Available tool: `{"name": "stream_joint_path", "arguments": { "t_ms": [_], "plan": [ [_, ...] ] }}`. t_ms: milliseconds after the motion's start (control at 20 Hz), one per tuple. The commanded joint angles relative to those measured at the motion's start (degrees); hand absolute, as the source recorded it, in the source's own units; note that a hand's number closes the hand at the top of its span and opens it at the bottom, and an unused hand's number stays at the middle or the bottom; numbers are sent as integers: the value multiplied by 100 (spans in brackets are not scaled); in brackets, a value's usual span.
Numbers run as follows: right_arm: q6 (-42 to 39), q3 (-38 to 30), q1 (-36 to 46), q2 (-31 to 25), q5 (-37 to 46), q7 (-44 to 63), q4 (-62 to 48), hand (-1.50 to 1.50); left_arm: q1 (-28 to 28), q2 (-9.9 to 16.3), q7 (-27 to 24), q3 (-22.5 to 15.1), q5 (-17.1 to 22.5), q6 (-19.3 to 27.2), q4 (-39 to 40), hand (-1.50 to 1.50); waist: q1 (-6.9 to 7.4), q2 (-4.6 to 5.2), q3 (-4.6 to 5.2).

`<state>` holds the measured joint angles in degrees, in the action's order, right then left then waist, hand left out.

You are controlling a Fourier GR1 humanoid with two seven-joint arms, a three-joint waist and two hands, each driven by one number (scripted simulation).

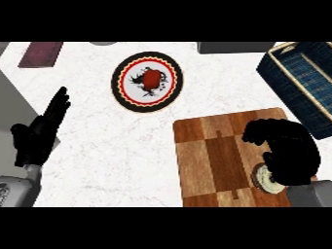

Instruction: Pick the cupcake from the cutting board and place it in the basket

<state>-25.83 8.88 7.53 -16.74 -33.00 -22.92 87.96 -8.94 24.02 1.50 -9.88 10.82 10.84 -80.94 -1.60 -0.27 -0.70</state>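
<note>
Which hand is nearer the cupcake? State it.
Right. The right hand curls over the cupcake on the cutting board; the left hand rests open far across the counter.

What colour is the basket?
Dark blue weave with a tan rim, the basket shows at the head view's upper right.

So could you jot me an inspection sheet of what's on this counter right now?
Surface: white marbled counter.
Job's things: cupcake on the cutting board, partly hidden under the right hand; dark blue basket at far right.
Clutter: patterned plate with a red item on it; dark red block at far left.
Hands: right hand, fingers curled over the cupcake; left hand open, resting at left.
Cables: nothing seen.
Surroundings: grey object at the far edge.
</note>
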Motion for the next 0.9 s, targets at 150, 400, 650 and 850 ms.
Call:
{"name": "stream_joint_path", "arguments": {
  "t_ms": [150,400,650,850],
  "plan": [
    [-70,-519,-1514,-126,867,-1696,1451,-150,-167,271,1017,71,-95,92,26,0,-103,-29,64],
    [550,-1735,-1436,-1566,1933,-1133,1292,-150,76,132,852,-98,-275,232,-22,0,-119,-32,78],
    [-43,-2306,-1533,-3186,2871,-1021,1260,-150,5,195,886,11,-176,103,102,0,-67,-5,82],
    [-896,-2212,-1756,-3956,3291,-1353,1153,-150,-312,81,1052,-1,-148,43,240,0,23,32,73]
  ]
}}
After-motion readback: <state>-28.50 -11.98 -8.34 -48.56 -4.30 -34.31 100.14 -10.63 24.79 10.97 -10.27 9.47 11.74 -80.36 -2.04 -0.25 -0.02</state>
